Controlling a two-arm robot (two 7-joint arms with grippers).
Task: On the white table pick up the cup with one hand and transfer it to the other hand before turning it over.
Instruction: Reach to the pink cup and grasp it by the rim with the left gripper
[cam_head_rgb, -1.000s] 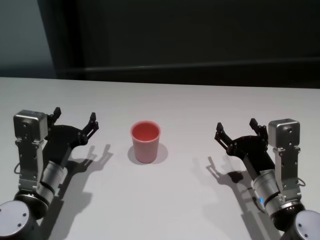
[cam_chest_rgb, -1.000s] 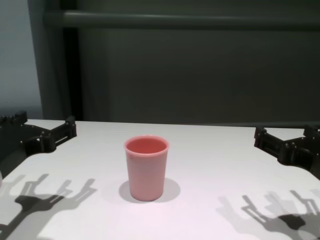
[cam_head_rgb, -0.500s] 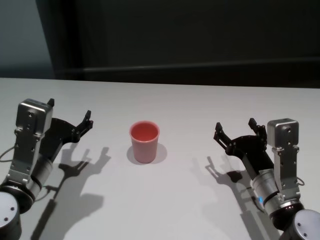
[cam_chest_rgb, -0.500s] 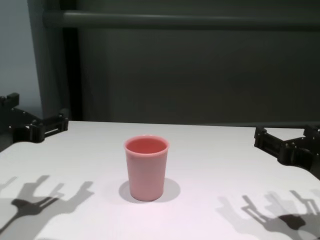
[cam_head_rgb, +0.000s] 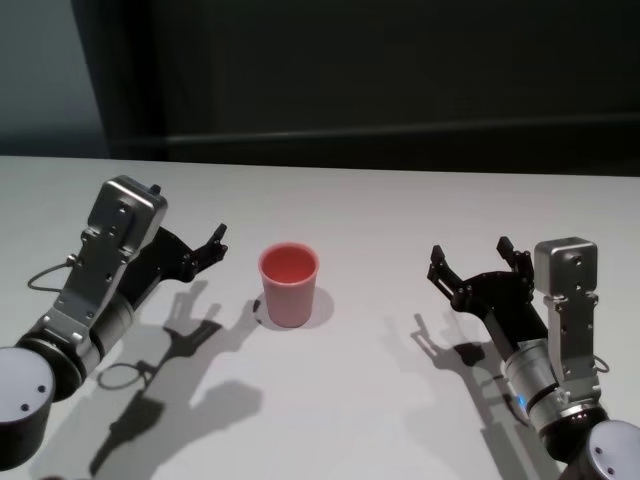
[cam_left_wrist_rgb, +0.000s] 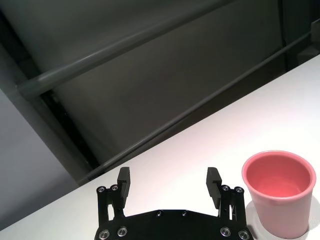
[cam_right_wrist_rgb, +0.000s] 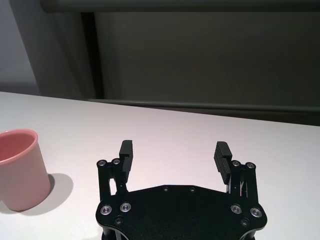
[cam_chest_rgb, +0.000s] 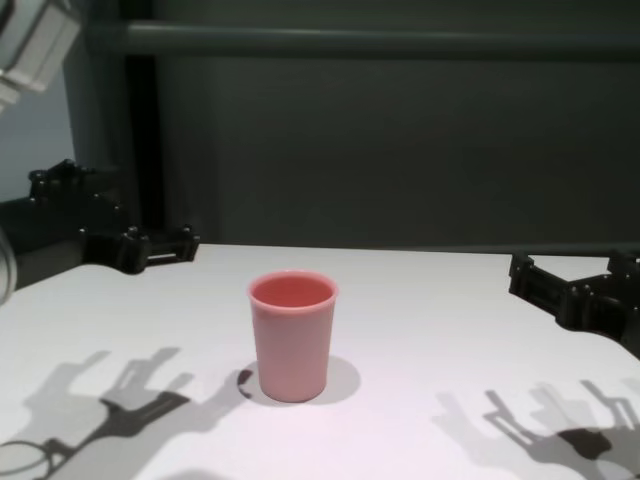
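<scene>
You are looking at the cup (cam_head_rgb: 290, 284) standing upright, mouth up, on the white table (cam_head_rgb: 380, 220), roughly midway between your 2 arms and touching neither. Your left gripper (cam_left_wrist_rgb: 170, 181) is hanging above the table just to the left of the cup, raised off the surface and pointing toward it. Its jaws are standing wide apart with nothing between them, and in the left wrist view the cup is sitting just beside 1 finger (cam_left_wrist_rgb: 214, 182), outside the gap. The head view is showing that arm's silver wrist block tilted up over the table, with its shadow falling on the tabletop just short of the cup's base. Your right gripper (cam_head_rgb: 475, 262) is parked well to the right of the cup, low over the table. Its jaws are also spread wide and holding nothing, as the right wrist view is showing, with the cup well off to 1 side of it.
</scene>
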